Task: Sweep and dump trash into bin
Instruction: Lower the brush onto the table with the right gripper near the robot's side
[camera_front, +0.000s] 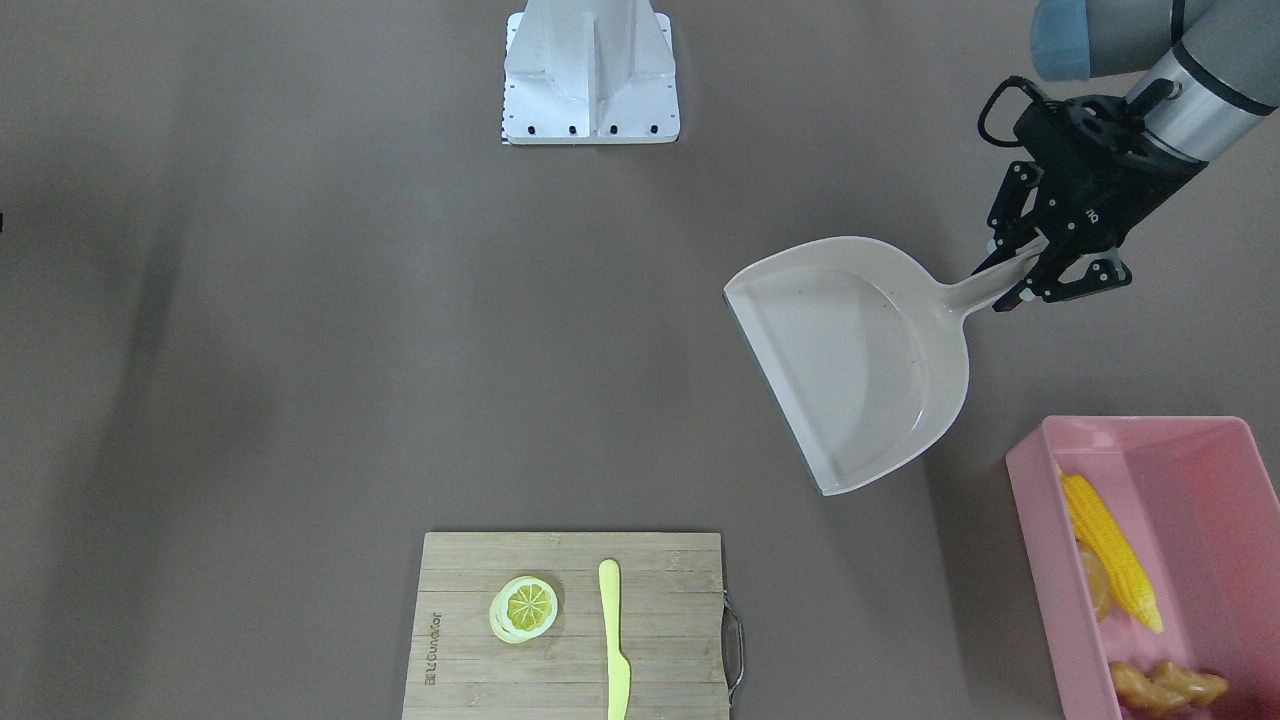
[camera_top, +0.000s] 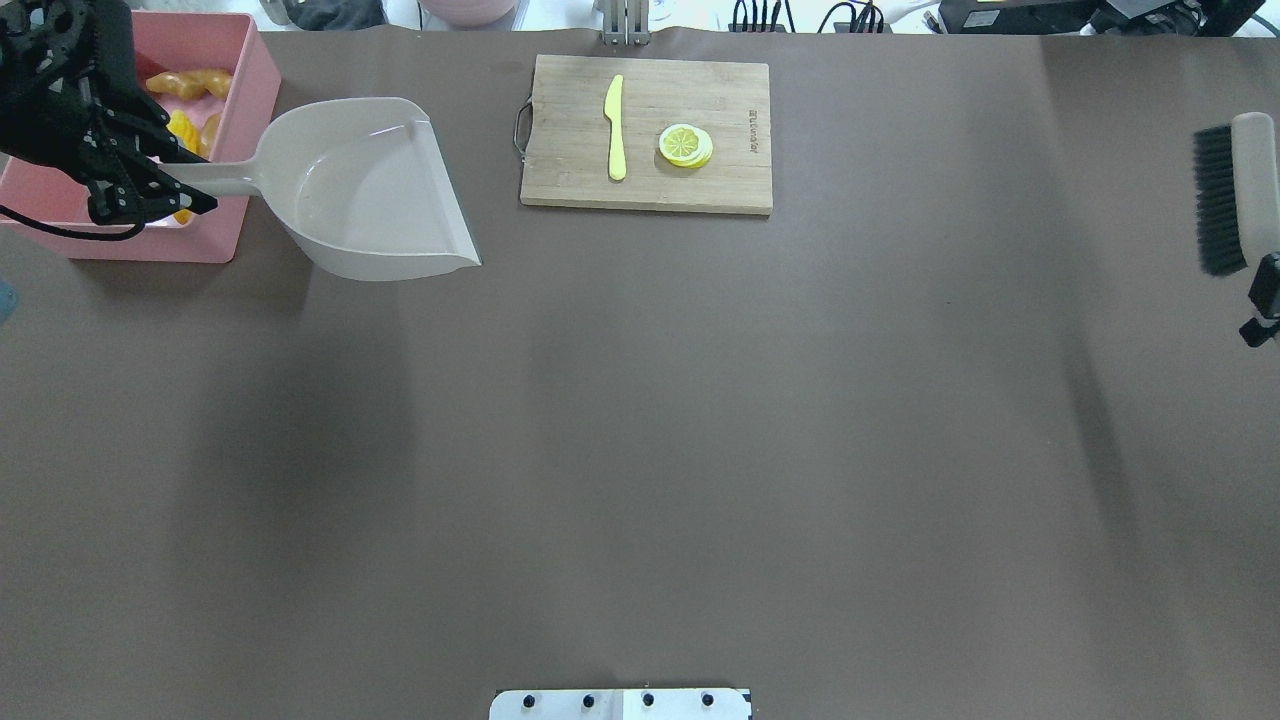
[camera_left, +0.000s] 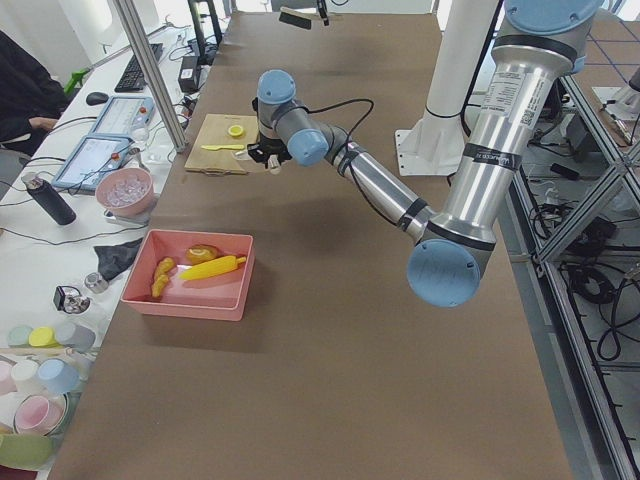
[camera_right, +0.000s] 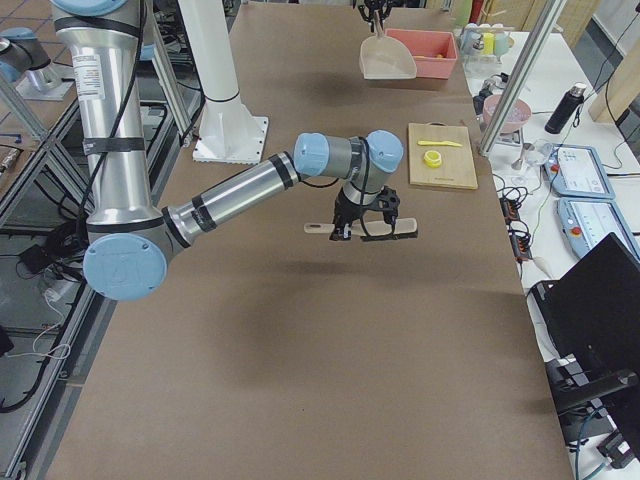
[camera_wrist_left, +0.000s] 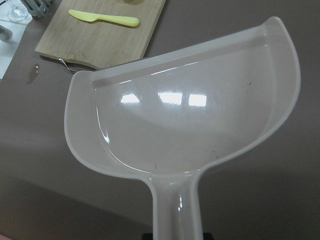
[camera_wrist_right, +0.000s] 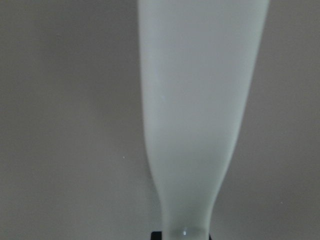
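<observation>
My left gripper (camera_front: 1020, 275) is shut on the handle of the grey-beige dustpan (camera_front: 850, 360), held beside the bin. The pan's scoop (camera_wrist_left: 185, 115) holds nothing. The pink bin (camera_front: 1045, 570) contains the trash: a yellow corn cob (camera_front: 1110, 555), a tan-orange ginger root (camera_front: 1165, 687) and a brown potato (camera_left: 203, 253). Far off at the table's other end, my right gripper (camera_right: 352, 228) is shut on the handle of a brush (camera_top: 1235, 190) with black bristles. The right wrist view shows only that pale handle over brown table.
A wooden cutting board (camera_front: 670, 640) carries a lemon slice (camera_front: 525, 607) and a yellow-green plastic knife (camera_front: 613, 640). The white robot base (camera_front: 590, 75) stands at the table's near edge. Desks with bottles, cups and a seated person lie beyond the table's far edge.
</observation>
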